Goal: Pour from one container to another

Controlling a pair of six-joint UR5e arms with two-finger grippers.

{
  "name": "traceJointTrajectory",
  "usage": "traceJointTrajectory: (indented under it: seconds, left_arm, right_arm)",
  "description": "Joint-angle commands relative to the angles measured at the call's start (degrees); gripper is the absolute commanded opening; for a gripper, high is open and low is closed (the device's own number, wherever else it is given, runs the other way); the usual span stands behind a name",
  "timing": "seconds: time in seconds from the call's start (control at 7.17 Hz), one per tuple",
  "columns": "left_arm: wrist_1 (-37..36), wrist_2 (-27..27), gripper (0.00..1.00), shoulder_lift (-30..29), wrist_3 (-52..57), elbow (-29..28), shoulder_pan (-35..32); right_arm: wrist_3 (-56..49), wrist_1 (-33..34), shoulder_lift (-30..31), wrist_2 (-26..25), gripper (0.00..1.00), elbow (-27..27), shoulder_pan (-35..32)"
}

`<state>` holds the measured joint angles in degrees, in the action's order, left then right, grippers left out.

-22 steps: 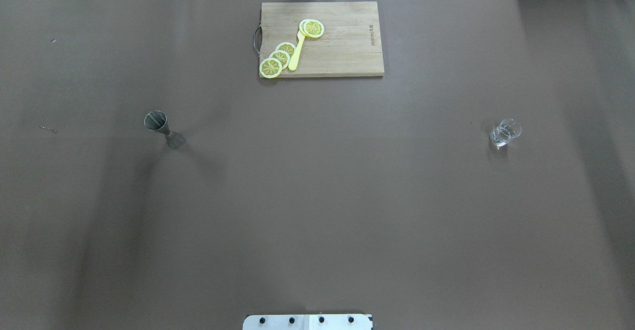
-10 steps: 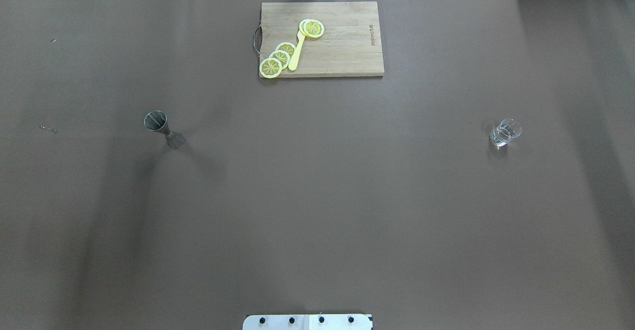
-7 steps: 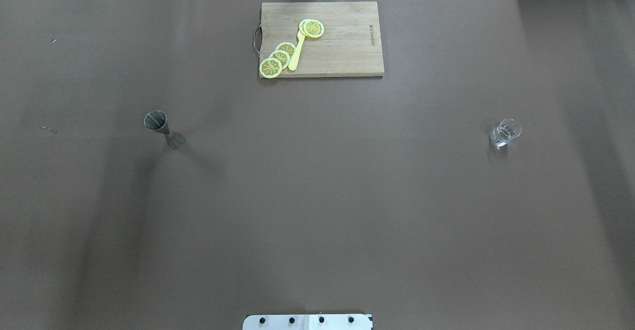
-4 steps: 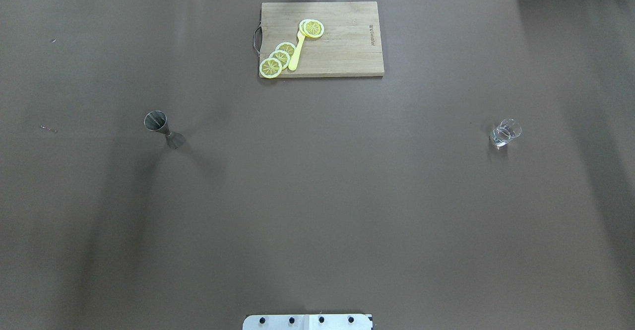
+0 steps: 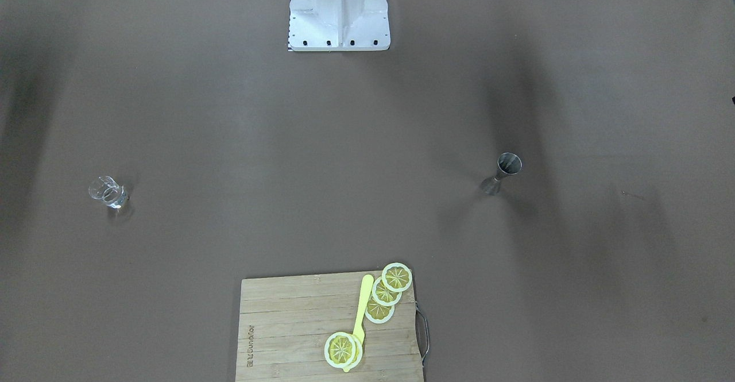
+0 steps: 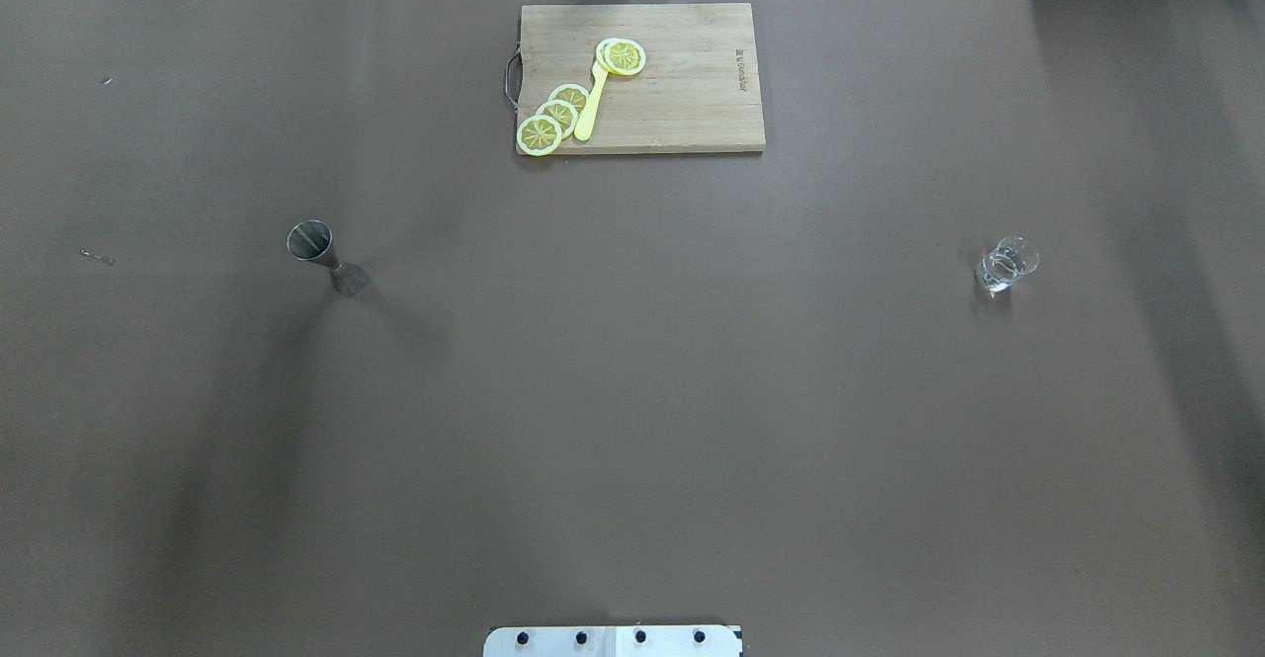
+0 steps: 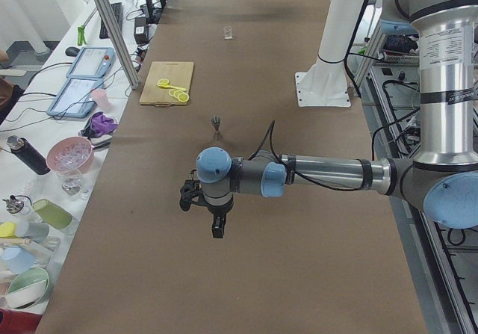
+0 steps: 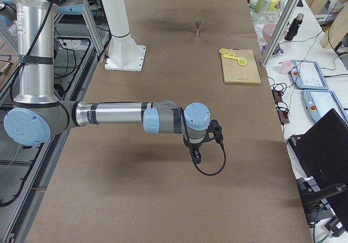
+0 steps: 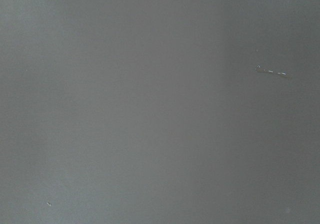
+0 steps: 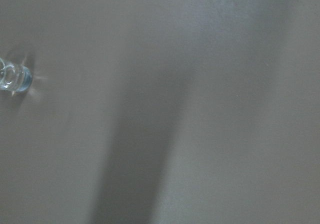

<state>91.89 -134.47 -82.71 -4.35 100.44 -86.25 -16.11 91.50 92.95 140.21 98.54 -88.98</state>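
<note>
1 steel jigger [image 6: 331, 262] upright on bench [image 6: 632, 390], robot's left half. 1 glass [image 6: 1006, 265] w/ clear liquid on right half, well apart. 1 board [image 6: 692, 94] at far edge w/ 1 yellow knife [image 6: 590, 109], 3 lemon slices [image 6: 558, 116] in a row + overlapped ones at knife's end. Nothing shifted vs earlier overhead. Left fingers [image 7: 217, 229] & right fingers [image 8: 195, 156] hang over bench; released or clenched, can't tell.

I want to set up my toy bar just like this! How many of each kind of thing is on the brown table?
Jigger: 1
Glass: 1
Cutting board: 1
Yellow utensil: 1
Lemon slices: 5 (two overlap)
Total: 9
</note>
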Motion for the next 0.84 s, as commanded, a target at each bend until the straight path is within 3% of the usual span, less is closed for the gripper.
traceJointTrajectory:
  seconds: [0.0, 0.14, 0.42, 0.7]
  left_arm:
    - [-0.2, 0.3, 0.88, 0.5, -8.7, 5.1, 0.4]
    - [-1.5, 0.2, 0.90, 0.5, -12.0, 7.9, 0.5]
    - [-14.6, 0.2, 0.91, -2.0, -13.7, 14.8, 2.0]
    - [-30.7, 0.2, 0.96, -9.1, -16.6, 17.2, 5.9]
  right_arm:
    - [-0.8, -0.2, -1.6, 0.2, 1.00, 0.6, 2.7]
    - [-0.8, -0.1, -1.7, 1.9, 1.00, 1.0, 4.1]
    - [-1.7, -0.4, -1.9, 2.5, 1.00, 2.7, 6.4]
    - [-2.3, -4.0, -1.8, 1.9, 1.00, 3.0, 7.4]
